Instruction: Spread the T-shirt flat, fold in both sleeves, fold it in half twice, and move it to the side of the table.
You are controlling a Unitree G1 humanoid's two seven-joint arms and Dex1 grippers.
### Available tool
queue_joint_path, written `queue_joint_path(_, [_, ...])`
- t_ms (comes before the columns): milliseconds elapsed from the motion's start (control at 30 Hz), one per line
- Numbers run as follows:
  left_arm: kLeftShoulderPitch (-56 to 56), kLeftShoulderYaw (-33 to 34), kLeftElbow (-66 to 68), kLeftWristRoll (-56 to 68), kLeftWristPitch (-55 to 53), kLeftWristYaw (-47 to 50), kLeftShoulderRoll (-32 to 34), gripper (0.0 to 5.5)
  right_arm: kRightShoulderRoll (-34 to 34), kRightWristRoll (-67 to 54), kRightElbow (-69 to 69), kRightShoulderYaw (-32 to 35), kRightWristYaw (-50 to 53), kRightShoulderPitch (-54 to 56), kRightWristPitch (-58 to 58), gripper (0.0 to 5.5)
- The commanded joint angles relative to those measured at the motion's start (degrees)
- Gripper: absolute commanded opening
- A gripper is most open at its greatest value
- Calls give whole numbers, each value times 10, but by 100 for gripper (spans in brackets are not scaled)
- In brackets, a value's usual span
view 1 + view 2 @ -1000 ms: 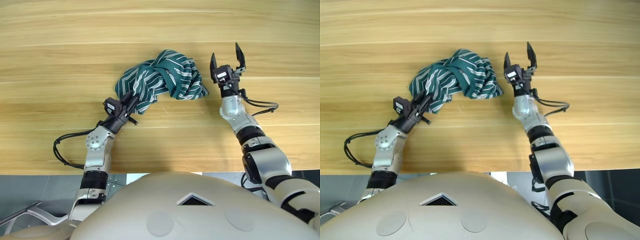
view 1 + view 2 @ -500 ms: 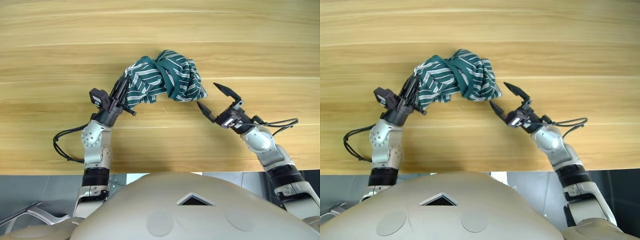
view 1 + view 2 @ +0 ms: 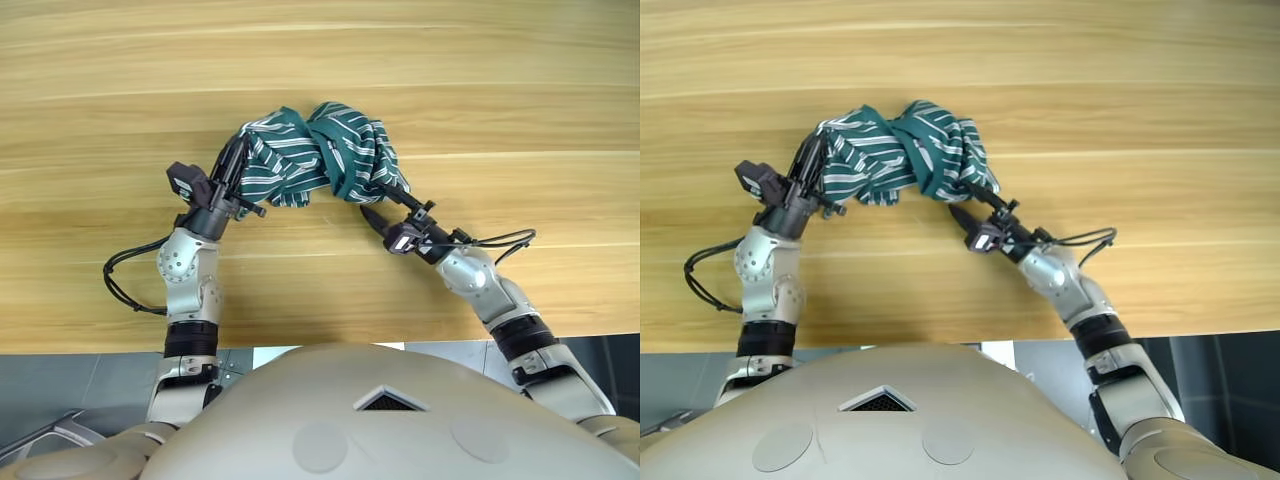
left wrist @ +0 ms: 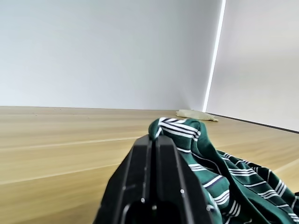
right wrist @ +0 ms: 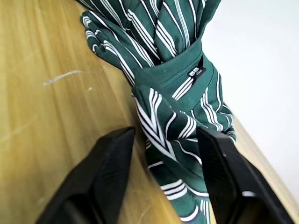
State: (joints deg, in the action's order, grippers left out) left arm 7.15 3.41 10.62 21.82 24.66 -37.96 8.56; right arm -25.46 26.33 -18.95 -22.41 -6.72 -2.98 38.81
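The right pincer (image 3: 384,204) has swung round to the bunched T-shirt (image 3: 320,150) on its side facing the desk's (image 3: 500,80) near edge, and sits released astride a fold. The left pincer (image 3: 235,160) stays clenched on the other end, so pulling the shirt flat looks close.

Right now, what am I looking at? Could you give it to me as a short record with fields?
Surface: wooden table
Item: green striped T-shirt, bunched and twisted, not spread flat
Left gripper: shut on the T-shirt's left end
Right gripper: open, its fingers on either side of a fold at the T-shirt's right end
Task stage: spreading not yet done, no sleeves folded
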Motion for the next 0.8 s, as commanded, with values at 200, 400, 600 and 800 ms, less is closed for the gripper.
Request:
queue_joint_path(200, [-2,25,2,10,-3,-3,13,0,-10,0,-28,14,0,-1,-8,76])
queue_joint_path(400, [4,31,-6,12,-3,-1,15,0,7,-3,-39,24,9,18,-13,1])
queue_joint_path(600, [9,38,-6,2,22,-9,27,0,4,-17,-41,35,15,26,11,1])
queue_joint_path(800, [15,30,-7,-9,128,-83,71,0,-33,-276,63,75,-81,14,123,1])
